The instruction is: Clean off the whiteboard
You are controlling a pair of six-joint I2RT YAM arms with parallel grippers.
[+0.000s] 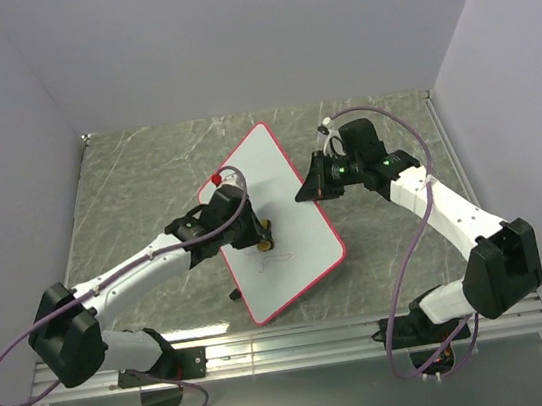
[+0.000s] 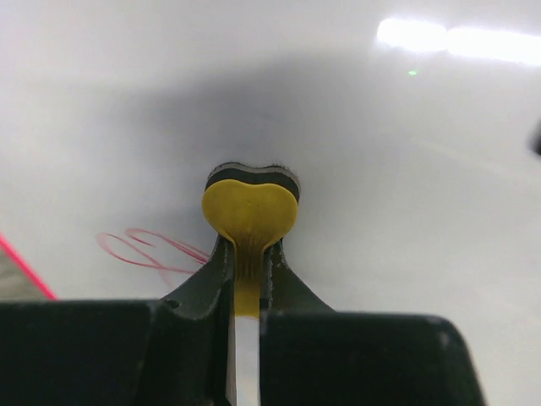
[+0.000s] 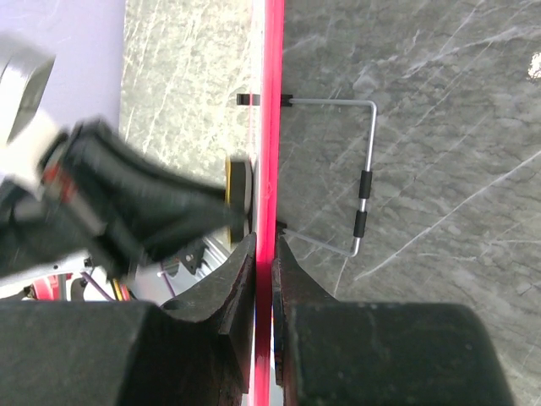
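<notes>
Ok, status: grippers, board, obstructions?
Left gripper shut on yellow-and-black eraser. Right gripper clamps red-pink rim of white rectangular whiteboard. Red scribble present. No obstruction seen.

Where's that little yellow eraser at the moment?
The eraser sits pinched in the left gripper, against the face of the whiteboard near its middle in the top view, just beyond the red scribble toward the board's far end.

Both arms outstretched, left claw [image 2: 249, 254] and right claw [image 3: 264, 254] each clamped tight.
</notes>
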